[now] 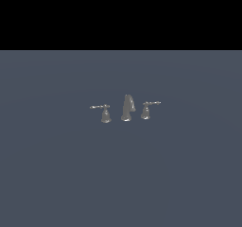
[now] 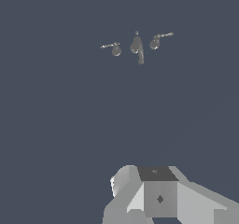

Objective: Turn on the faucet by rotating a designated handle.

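Gripper: you see only a pale grey blocky part of the gripper (image 2: 158,197) low in the wrist view, right up close to the camera. You cannot see its fingers, so you cannot tell if they are spread or pressed together. It holds nothing that you can see, and it is well apart from the faucet.
Handle: your handle (image 1: 145,111) is the one on the exterior view's right. It looks a little smaller than its twin. It has a bell-shaped base, and a short thin lever sticks out from its top toward the exterior view's right, tipped up a bit. In the wrist view you see the same handle (image 2: 155,42) far off, with nothing touching it.
Spout: the spout (image 1: 127,108) stands just beside your handle, in the middle of the set. It is taller than both handles and curves over at the top.
Other handle: the twin handle (image 1: 105,115) stands on the far side of the spout, on the exterior view's left. Its lever points to the exterior view's left.
Faucet: all three grey metal pieces of the faucet (image 2: 136,45) stand upright in a row, close but not touching.
Floor: the set sits on a flat blue-grey floor (image 1: 121,183).
Background: a black band (image 1: 121,15) fills the top of the exterior view.
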Robot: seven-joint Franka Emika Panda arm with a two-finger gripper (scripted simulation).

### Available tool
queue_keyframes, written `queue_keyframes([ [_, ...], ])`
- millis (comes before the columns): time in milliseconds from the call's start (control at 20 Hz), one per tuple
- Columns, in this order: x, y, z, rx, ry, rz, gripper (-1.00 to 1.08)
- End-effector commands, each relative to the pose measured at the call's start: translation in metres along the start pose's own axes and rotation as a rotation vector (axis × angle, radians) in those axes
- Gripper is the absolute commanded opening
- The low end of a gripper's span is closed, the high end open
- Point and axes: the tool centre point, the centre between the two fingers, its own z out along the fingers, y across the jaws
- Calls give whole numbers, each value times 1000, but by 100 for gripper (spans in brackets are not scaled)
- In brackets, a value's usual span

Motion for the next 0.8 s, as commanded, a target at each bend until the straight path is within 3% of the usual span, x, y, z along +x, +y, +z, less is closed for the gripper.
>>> queue_keyframes([
  [0,0,0,0,0,0,0,-100],
  [400,11,-3,12,-1,1,37,-100],
  [750,38,-10,40,-4,3,131,-100],
])
